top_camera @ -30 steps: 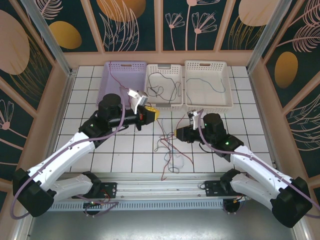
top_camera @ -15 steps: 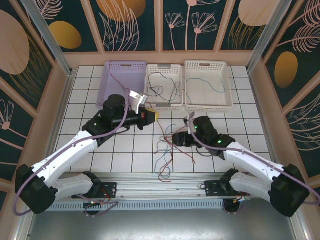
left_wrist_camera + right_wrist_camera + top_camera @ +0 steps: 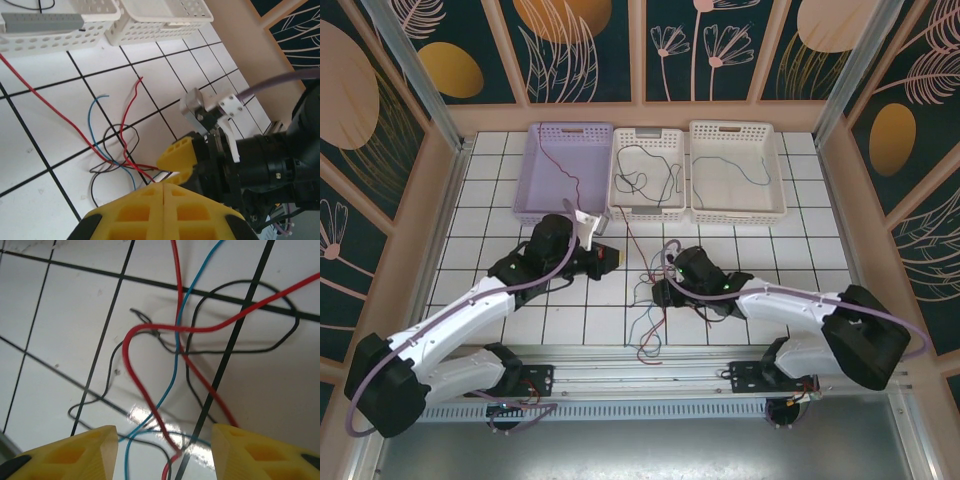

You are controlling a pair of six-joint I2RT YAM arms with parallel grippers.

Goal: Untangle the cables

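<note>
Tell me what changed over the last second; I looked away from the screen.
The right gripper swung left and toward the near edge, and now hangs open over the loose cables on the table. The left gripper, shut, drew back a little toward the near edge. The three baskets and their contents stayed put.

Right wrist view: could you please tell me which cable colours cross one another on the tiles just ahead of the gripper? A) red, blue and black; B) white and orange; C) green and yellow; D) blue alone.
A: a red cable, a blue cable and a black cable overlap on the white tiled table ahead of the open right gripper.
</note>
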